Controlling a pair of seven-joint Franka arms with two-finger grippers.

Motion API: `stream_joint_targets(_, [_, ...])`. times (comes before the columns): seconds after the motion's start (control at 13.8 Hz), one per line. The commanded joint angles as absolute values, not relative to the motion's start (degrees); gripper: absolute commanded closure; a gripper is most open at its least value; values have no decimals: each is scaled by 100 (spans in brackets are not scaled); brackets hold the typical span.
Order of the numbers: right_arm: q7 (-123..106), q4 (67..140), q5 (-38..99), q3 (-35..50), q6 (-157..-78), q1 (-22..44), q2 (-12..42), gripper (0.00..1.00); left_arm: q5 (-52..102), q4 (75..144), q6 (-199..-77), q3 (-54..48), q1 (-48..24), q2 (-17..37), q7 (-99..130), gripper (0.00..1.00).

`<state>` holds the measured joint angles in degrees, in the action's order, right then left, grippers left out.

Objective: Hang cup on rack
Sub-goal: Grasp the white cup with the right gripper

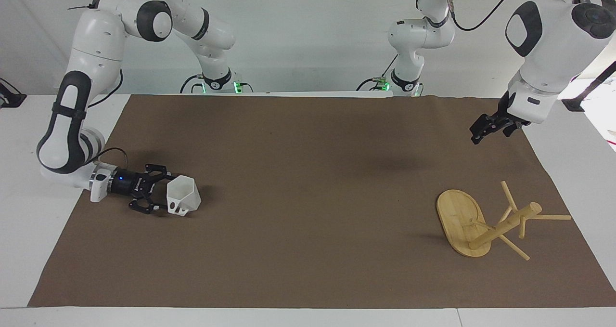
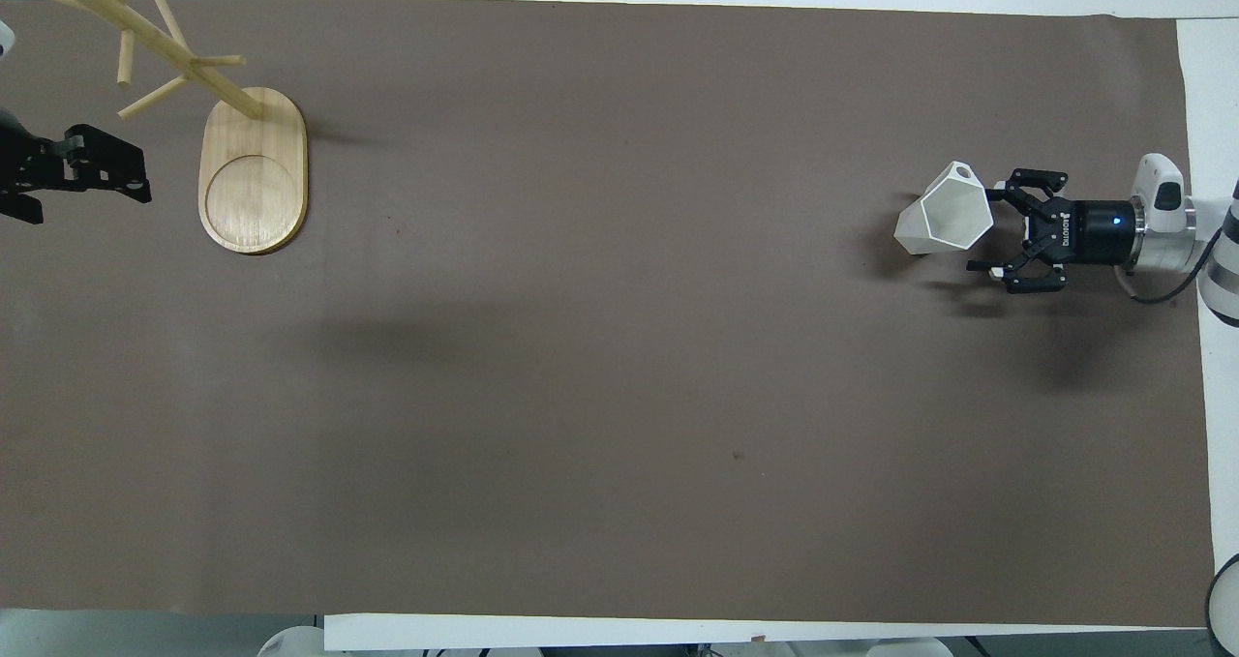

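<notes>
While lining up for the pickup, pictured low over the brown mat at the right arm's end of the table: right gripper, fingers spread wide at the side of the cup, nothing pinched yet. Standing upright, that cup, mouth up, handle on the flank farther from the robots. Judged to be the grasp step (nothing hung so far). Next: calls for closing on the cup's wall, then a lift and a long carry to the rack, upright and well apart at the left arm's end. Waiting above the mat near the rack: left gripper, fingers apart, holding nothing. Facing view: shows how low the right gripper sits. Overhead: shows the cup's hollow and the fingers at its side (touching or not, impossible to tell).
</notes>
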<state>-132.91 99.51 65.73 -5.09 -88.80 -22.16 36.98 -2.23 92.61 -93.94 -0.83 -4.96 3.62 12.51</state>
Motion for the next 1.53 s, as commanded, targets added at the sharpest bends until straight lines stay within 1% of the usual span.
stream_joint_targets(0.0, [-13430, 10151, 6785, -501, -8965, -2145, 3621, 1, -176, 9351, -9395, -114, -448, 290, 1160, 0])
stream_joint_targets(0.44, [-13438, 10230, 7057, -501, -9079, -2022, 3612, 1, -211, 9369, -9501, -97, -422, 299, 1126, 0])
stream_joint_targets(0.65, [-13517, 10397, 7189, -501, -9105, -1908, 3577, 1, -457, 9334, -9501, -114, -360, 316, 99, 0])
stream_joint_targets(0.87, [-13869, 10643, 7321, -501, -9184, -1881, 3525, 1, -378, 9343, -9536, -114, -247, 316, 97, 0])
stream_joint_targets(1.23, [-14124, 10644, 7304, -501, -9158, -1776, 3516, 1, -185, 9343, -9589, -105, -229, 316, 114, 0])
stream_joint_targets(1.31, [-14115, 10644, 7304, -501, -9158, -1767, 3524, 4, -185, 9334, -9589, -105, -229, 325, 79, 0])
stream_joint_targets(1.38, [-14115, 10644, 7304, -501, -9167, -1758, 3524, 19, -185, 9343, -9571, -105, -229, 316, 70, 0])
stream_joint_targets(1.45, [-14115, 10644, 7304, -501, -9184, -1740, 3516, 37, -185, 9343, -9545, -105, -229, 316, 96, 0])
